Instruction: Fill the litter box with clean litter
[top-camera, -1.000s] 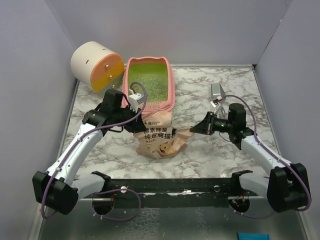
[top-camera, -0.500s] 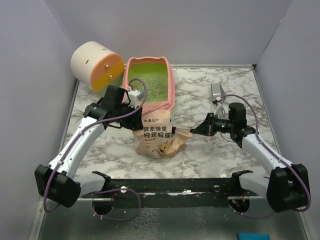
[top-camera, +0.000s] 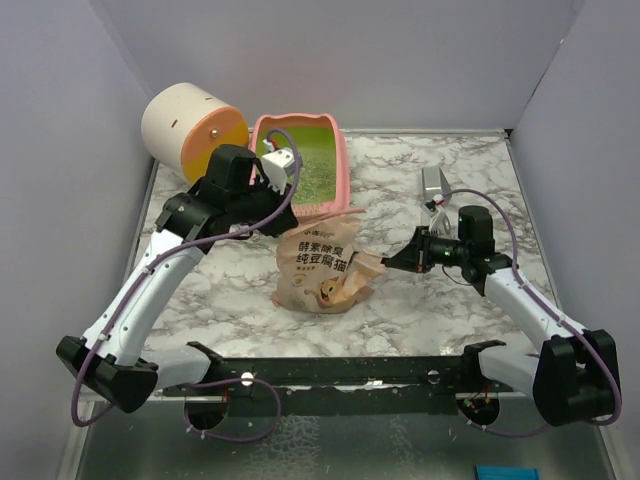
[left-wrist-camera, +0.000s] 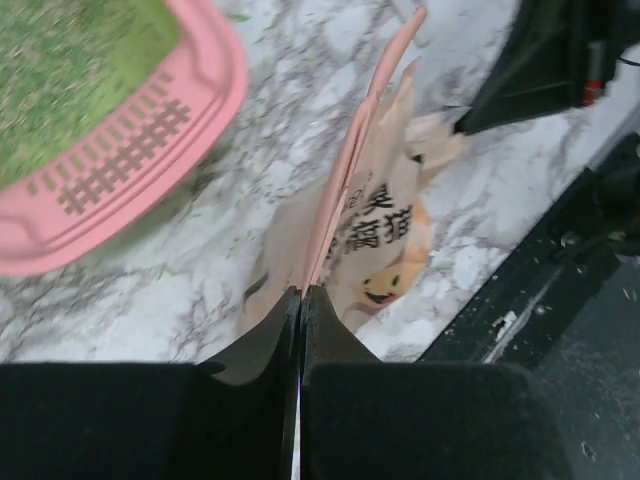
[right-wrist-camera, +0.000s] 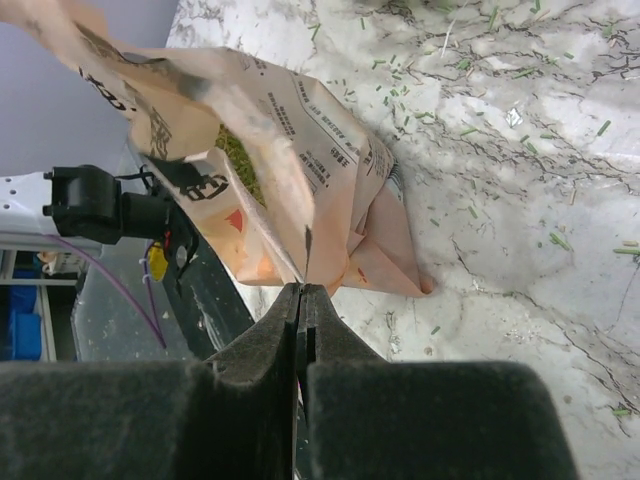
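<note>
Litter box (top-camera: 342, 170) just behind the pouch (top-camera: 322, 268) — left gripper (left-wrist-camera: 301, 292) and right gripper (right-wrist-camera: 300, 290) each pinch the pouch's edge, ready for tipping

Pink litter box (top-camera: 342, 172) w/ clean litter (top-camera: 318, 165) inside

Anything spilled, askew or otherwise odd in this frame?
Yes. Loose green litter pellets lie scattered on the marble table beside the pouch, outside the litter box. The pouch is crumpled and slumped, pinched at its edges by the left gripper and right gripper.
</note>
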